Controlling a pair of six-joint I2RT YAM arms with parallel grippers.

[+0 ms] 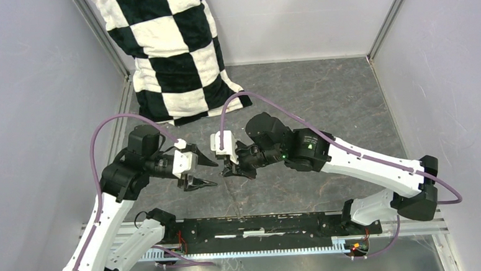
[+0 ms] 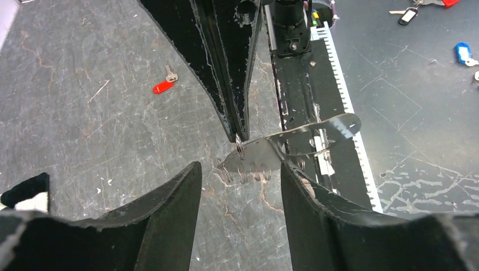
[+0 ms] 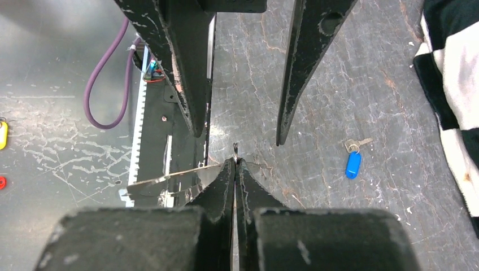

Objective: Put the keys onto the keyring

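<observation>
- keyring [image 2: 339, 123]: thin, shiny leaf-shaped plate with small hooks along its edge, held clear of the tabletop [image 2: 85, 141] and seen nearly edge-on. It is pinched at one edge by the right pincer [image 3: 235, 164], whose jaws are pressed together on it.
- left pincer [image 2: 240, 180]: jaws are set apart at a middling gap and nothing is gripped. The tips are placed just beside the keyring, facing its pinched edge.
- red-headed key [image 2: 164, 86]: laid flat on the tabletop, well apart from the keyring, beyond the left pincer's fingers.
- blue-headed key [image 3: 353, 162]: laid on the tabletop, well apart from the keyring, between it and the checkered cloth [image 3: 452, 84].
</observation>
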